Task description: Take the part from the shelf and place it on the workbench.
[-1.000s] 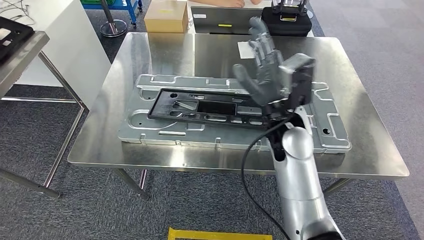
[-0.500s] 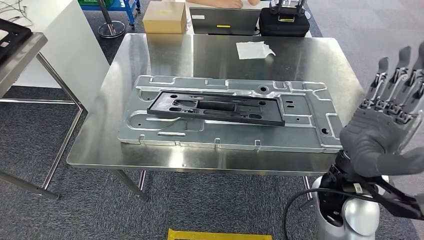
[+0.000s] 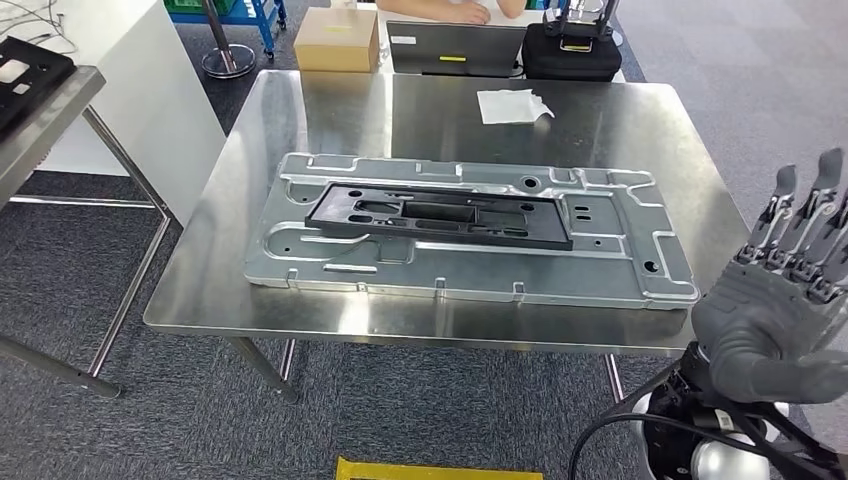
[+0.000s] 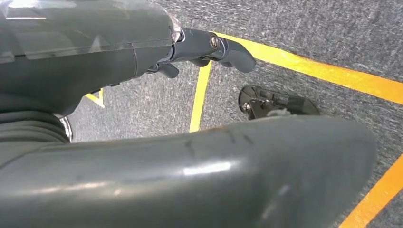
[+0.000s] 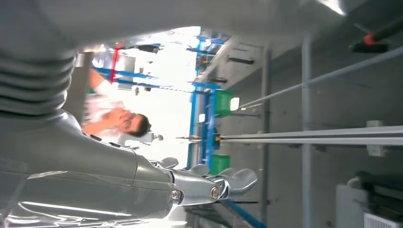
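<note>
A long black plastic part (image 3: 440, 215) lies flat on a silver metal plate (image 3: 300, 255) on the steel workbench (image 3: 230, 290). My right hand (image 3: 785, 300) hovers off the bench's near right corner, fingers spread upward, holding nothing; in the right wrist view its fingers (image 5: 209, 183) are stretched out in the air. My left hand (image 4: 142, 52) hangs low over grey carpet with yellow floor lines, its fingers (image 4: 228, 47) held out with nothing in them.
A white paper (image 3: 512, 104) lies at the bench's far side. Beyond stand a cardboard box (image 3: 337, 38), a laptop (image 3: 455, 48) and a black case (image 3: 582, 52). Another black part (image 3: 25, 75) rests on a metal shelf at the left. A person sits behind.
My right hand has pulled back from over the black part to off the bench's right corner. The part stays on the plate. The camera shifted slightly.
</note>
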`<action>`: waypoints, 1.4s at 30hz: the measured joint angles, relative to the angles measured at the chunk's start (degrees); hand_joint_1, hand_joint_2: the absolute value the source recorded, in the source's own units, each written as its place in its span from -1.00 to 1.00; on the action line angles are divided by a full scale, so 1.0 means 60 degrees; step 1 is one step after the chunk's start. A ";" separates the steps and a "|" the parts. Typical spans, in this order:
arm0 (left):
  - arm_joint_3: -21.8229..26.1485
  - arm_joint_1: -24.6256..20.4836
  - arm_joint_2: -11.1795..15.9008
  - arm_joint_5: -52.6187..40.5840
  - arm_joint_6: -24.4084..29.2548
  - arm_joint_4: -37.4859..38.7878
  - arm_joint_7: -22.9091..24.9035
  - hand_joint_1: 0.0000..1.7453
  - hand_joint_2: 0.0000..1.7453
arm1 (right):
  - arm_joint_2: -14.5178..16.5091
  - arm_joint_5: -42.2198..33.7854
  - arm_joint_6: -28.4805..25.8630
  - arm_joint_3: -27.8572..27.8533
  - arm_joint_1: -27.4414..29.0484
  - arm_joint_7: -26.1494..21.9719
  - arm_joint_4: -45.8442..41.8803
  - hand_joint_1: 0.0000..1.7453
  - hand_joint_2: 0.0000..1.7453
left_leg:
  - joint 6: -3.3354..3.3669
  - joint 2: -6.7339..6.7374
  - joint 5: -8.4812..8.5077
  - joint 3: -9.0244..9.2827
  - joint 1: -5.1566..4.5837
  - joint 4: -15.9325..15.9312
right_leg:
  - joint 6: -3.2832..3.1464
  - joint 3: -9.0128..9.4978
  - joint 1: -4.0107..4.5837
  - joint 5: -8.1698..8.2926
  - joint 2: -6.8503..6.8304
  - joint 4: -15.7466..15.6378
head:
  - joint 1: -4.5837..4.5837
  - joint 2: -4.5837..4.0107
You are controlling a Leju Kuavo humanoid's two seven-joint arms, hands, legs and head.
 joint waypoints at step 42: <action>0.0730 -0.0068 -0.0944 -0.0262 0.0138 -0.0058 -0.0453 -1.00 -1.00 | 0.0795 0.3688 -0.1465 -0.3058 0.2165 0.0836 0.2863 -1.00 -1.00 | -0.0228 -0.0919 0.0826 -0.1500 -0.0190 0.0732 | -0.0296 0.1978 0.0012 -0.0651 0.0499 -0.1086 | 0.0000 0.0000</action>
